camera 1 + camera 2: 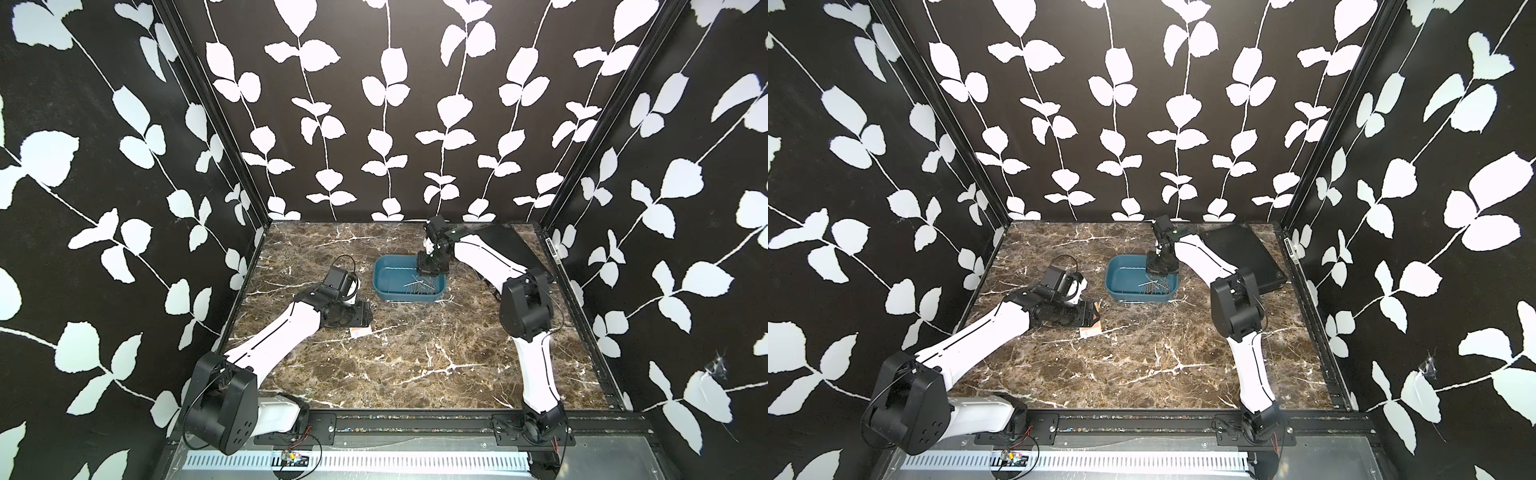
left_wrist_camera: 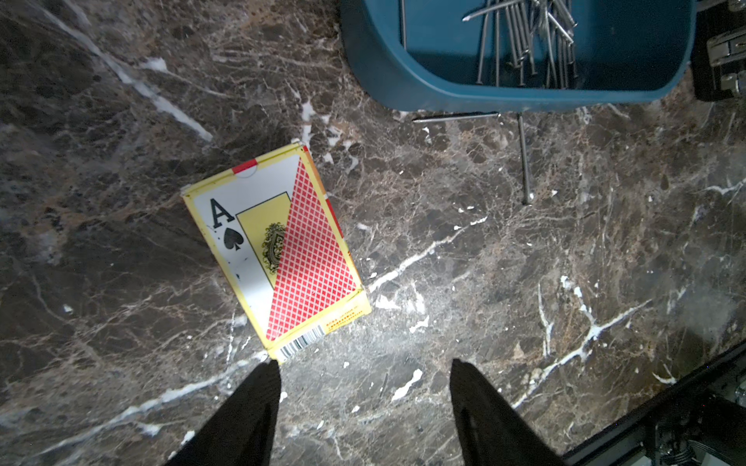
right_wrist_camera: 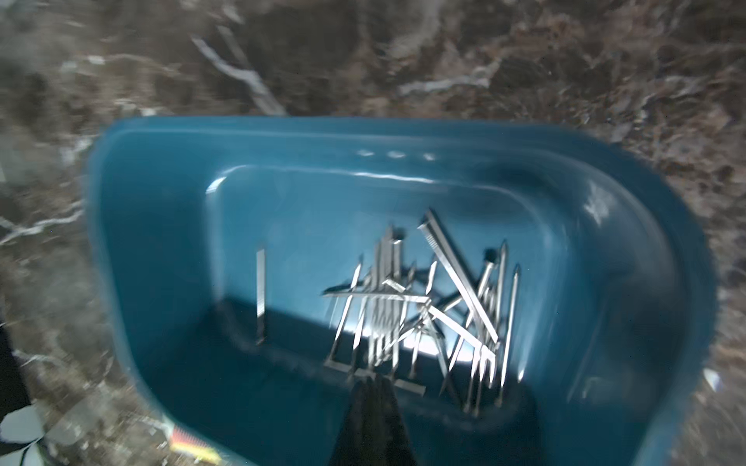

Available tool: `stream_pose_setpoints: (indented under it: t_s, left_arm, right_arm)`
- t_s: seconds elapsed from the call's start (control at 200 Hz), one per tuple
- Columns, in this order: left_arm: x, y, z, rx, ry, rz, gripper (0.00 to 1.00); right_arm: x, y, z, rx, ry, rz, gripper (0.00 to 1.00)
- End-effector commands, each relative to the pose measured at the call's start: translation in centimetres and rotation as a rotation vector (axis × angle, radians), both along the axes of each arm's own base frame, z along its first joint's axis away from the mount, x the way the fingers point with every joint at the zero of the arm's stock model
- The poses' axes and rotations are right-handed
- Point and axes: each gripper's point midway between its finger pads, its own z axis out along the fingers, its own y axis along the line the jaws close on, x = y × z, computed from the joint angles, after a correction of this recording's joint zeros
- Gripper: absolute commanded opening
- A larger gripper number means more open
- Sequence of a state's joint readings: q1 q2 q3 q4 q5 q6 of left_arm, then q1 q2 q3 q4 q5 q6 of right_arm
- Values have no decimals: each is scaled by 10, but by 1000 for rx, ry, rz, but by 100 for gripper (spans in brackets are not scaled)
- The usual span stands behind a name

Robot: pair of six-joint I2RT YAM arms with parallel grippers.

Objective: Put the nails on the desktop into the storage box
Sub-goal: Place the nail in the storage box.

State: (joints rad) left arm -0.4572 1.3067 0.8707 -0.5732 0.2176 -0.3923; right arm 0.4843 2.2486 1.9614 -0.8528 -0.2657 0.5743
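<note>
The teal storage box [image 1: 388,286] [image 1: 1121,286] stands on the marbled desktop [image 1: 415,365] at mid-back. A heap of nails [image 3: 424,306] [image 1: 420,286] lies in its right half. Two more nails [image 2: 524,161] [image 2: 454,117] lie on the desktop against the box's near wall. My right gripper [image 3: 371,377] [image 1: 426,272] hangs shut over the box's back right. A nail crosses just at its tips; blur hides whether it is pinched. My left gripper [image 2: 365,363] is open and holds nothing, low over the desktop left of the box.
A playing-card box [image 2: 278,250] [image 1: 360,331] lies flat by the left gripper, one corner at a fingertip [image 2: 272,369]. A flat black case [image 1: 1241,253] lies at the back right, behind the right arm. Patterned walls close in three sides.
</note>
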Motion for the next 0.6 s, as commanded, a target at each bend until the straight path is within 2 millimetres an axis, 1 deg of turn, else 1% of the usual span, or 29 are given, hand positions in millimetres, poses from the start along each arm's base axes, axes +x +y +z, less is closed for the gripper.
stream_pose_setpoints:
  t_s: [0.0,0.055,0.13,0.19,0.27,0.32,0.415,0.47,0.485,0.57,0.595]
  left_arm:
    - [2,1,6,-4,-13,7,69]
    - [2,0,5,-3,-7,3,69]
    - [3,-1,4,-3,-1,1,69]
    - [4,-2,1,-4,7,0,69]
    - [8,-6,-1,-13,9,-5,69]
    - [11,-8,-3,-16,15,-8,69]
    - [17,-14,-5,-29,19,-14,69]
    - [21,-17,-5,-36,19,-21,69]
    - [22,-18,-5,-36,17,-21,69]
    - [27,-22,-4,-43,15,-31,69]
    - [28,-23,-3,-44,14,-33,69]
  right_arm:
    - [9,2,9,-3,-19,11,0]
    - [10,4,6,-5,-11,15,0]
    - [9,5,10,4,-11,19,0]
    - [7,4,20,13,-26,18,3]
    - [4,0,43,26,-73,16,5]
    - [-2,-2,59,39,-105,20,6]
    - [-25,-2,74,79,-121,48,8]
    - [-43,-2,72,93,-108,69,8]
    - [-47,-2,74,103,-111,74,8]
    - [-75,-8,61,115,-81,85,9]
    - [-84,-11,54,117,-62,82,9]
